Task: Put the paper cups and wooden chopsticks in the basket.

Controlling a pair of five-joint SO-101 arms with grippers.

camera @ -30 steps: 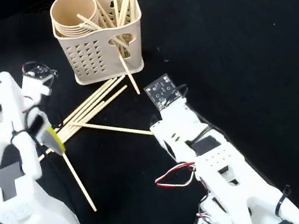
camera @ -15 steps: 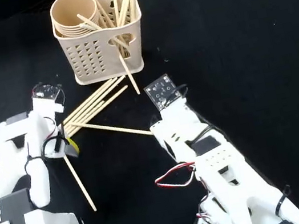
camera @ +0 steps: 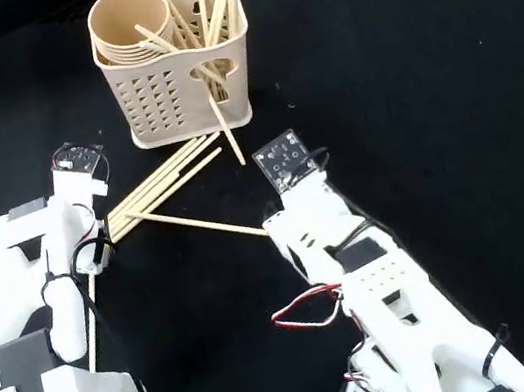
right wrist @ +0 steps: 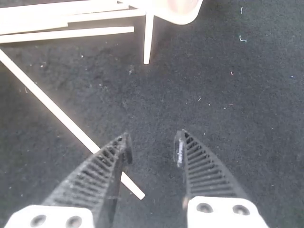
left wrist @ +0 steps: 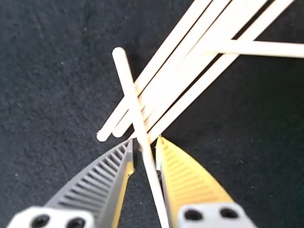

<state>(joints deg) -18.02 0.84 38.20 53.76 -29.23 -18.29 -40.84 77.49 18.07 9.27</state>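
The basket (camera: 173, 64) sits at the far side of the black desk (camera: 424, 76). It's already got a stack of paper cups (camera: 131, 26) in its left half and a bunch of upright chopsticks (camera: 218, 1) poking out of the right half. One leaning chopstick (camera: 224, 126) hangs out the front of the basket with its lower tip down on the desk.

The left arm (camera: 41, 265) is down low near the front-left of the desk. From its wrist view, the left gripper (left wrist: 145, 141) is closing on a single chopstick (left wrist: 135, 104), with the gray and yellow jaws on either side of it. That stick crosses over the near ends of the pile of chopsticks (left wrist: 199, 52) lying flat on the desk. In the high view the pile (camera: 163, 183) fans out between the left arm and the basket, and the back end of the chopstick (camera: 91, 318) between the jaws trails along under the arm.

The right arm (camera: 355, 261) is parked in the middle of the desk. The right gripper (right wrist: 152, 137) has its jaws apart with nothing between them, just bare desk. A loose chopstick (right wrist: 57, 111) runs diagonally across the desk, and its near end passes right by one of the dark jaws. In the high view that loose chopstick (camera: 196, 226) goes from the pile over to the front of the right arm.
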